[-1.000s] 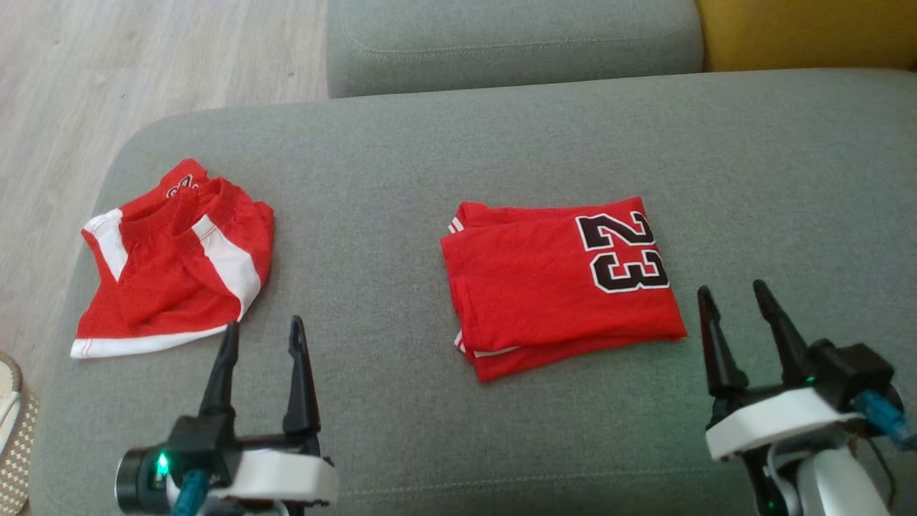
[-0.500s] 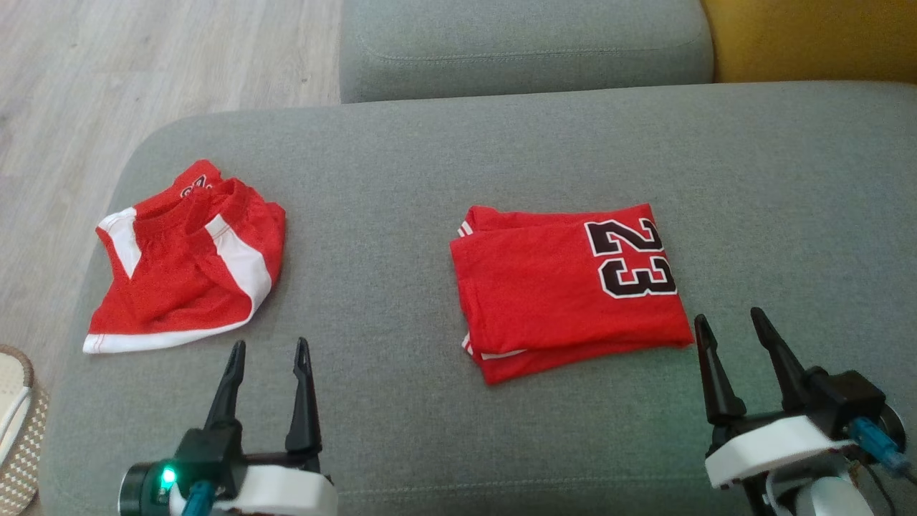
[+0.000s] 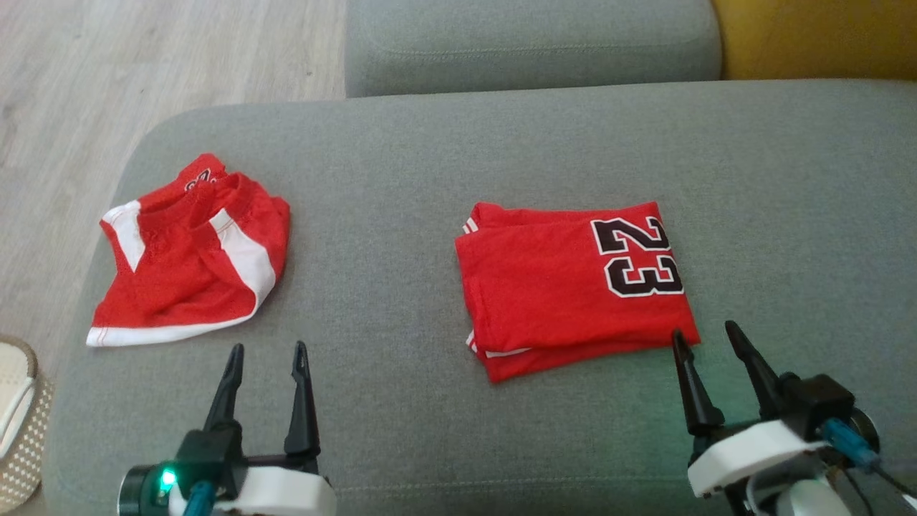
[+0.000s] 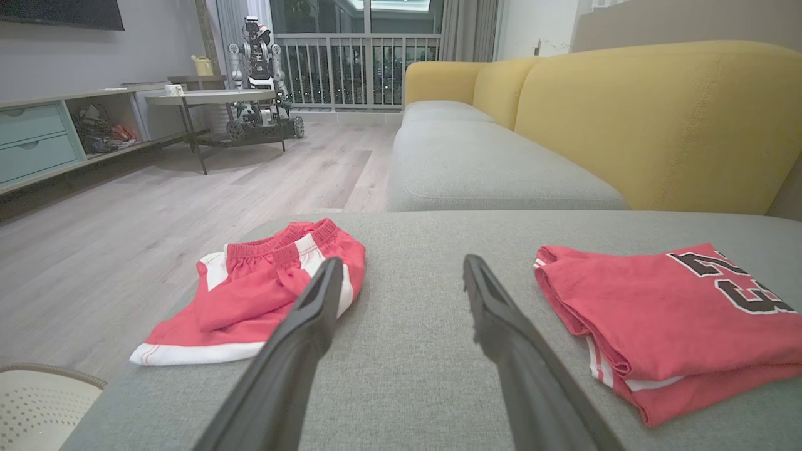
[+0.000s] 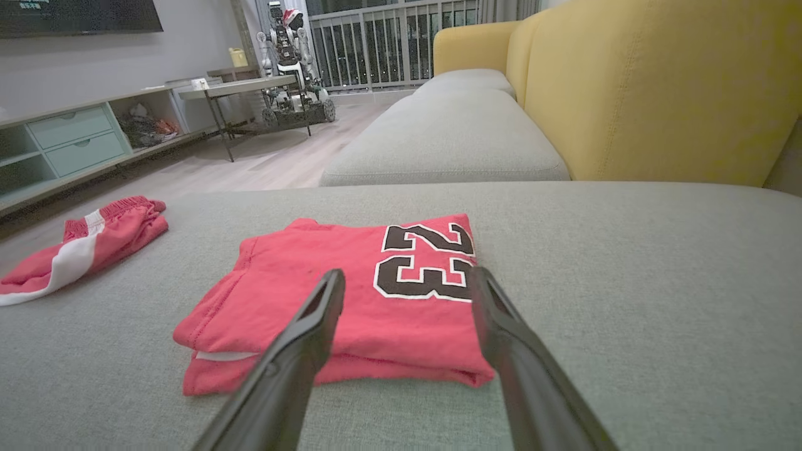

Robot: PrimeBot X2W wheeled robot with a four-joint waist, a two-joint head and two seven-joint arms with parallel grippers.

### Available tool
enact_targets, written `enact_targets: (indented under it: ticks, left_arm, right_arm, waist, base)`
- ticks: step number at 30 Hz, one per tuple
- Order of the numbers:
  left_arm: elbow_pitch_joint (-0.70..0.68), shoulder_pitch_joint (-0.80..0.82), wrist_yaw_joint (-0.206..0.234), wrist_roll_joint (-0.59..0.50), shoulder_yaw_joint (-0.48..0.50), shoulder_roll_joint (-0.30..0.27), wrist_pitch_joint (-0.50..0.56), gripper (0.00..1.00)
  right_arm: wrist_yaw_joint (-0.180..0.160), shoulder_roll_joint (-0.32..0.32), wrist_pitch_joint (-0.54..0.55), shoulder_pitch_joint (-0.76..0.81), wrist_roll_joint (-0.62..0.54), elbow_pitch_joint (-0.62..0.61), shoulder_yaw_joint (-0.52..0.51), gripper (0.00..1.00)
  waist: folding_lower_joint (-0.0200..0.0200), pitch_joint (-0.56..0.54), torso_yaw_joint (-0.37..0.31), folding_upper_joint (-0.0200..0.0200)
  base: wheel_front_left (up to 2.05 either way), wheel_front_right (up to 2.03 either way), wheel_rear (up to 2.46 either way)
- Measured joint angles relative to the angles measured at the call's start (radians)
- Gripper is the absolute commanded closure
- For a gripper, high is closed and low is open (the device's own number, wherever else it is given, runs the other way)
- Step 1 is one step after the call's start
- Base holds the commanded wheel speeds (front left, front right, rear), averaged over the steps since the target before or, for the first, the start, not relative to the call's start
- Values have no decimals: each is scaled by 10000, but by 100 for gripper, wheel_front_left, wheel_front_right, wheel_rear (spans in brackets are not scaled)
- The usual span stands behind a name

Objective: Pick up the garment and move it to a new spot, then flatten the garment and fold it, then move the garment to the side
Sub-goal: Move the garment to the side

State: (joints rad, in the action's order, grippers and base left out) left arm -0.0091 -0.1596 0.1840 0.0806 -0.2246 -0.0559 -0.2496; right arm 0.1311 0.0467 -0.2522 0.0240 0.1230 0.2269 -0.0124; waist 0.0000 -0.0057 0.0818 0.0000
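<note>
Head view: noted folded jersey point(image 3: 573, 287) lying flat at mid-sofa point(image 3: 401, 158), number side up; shorts point(image 3: 190, 254) loosely bunched well apart to its left, near the sofa's edge. Found left gripper point(image 3: 267, 347) between the two garments, fingers point(image 3: 301, 401) spread and holding nothing; found right gripper point(image 3: 703, 331) just beside the jersey's near right corner, likewise spread and empty. Left wrist view: confirmed bare cushion between the fingers, shorts behind one tip, jersey off to the other side with stacked edges showing. Right wrist view: confirmed fingers aimed at the jersey's near folded edge, not touching it. Judged folding done, move to the side not yet done. Risks: pinching only the top layer and so pulling the fold open on lifting; dragging across the coarse cushion and rucking the lower layers; setting down on the shorts or past the sofa's edge, over the basket point(image 3: 18, 423).
</note>
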Motion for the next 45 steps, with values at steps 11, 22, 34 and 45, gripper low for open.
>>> enact_targets:
  ticks: [11,22,34,45]
  left_arm:
    - [29,614,10,-2,-706,2,0,0]
    - [550,1109,100,115,-1206,8,0,0]
    - [696,1337,182,115,-1168,13,0,0]
    - [573,1357,274,115,-825,15,0,0]
  right_arm:
    - [0,86,50,-3116,56,3135,-571,0]
    - [0,575,1266,-5696,-545,6876,-1432,0]
    - [2,412,1141,-6822,-1237,8978,-1766,100]
    - [2,1768,658,-7506,-2702,8849,-2966,100]
  waist:
    - [0,882,374,0]
    - [0,1542,786,0]
    - [0,1654,462,0]
    - [0,1680,-673,0]
  base:
    - [0,0,0]
    - [0,0,0]
    - [0,0,0]
    - [0,0,0]
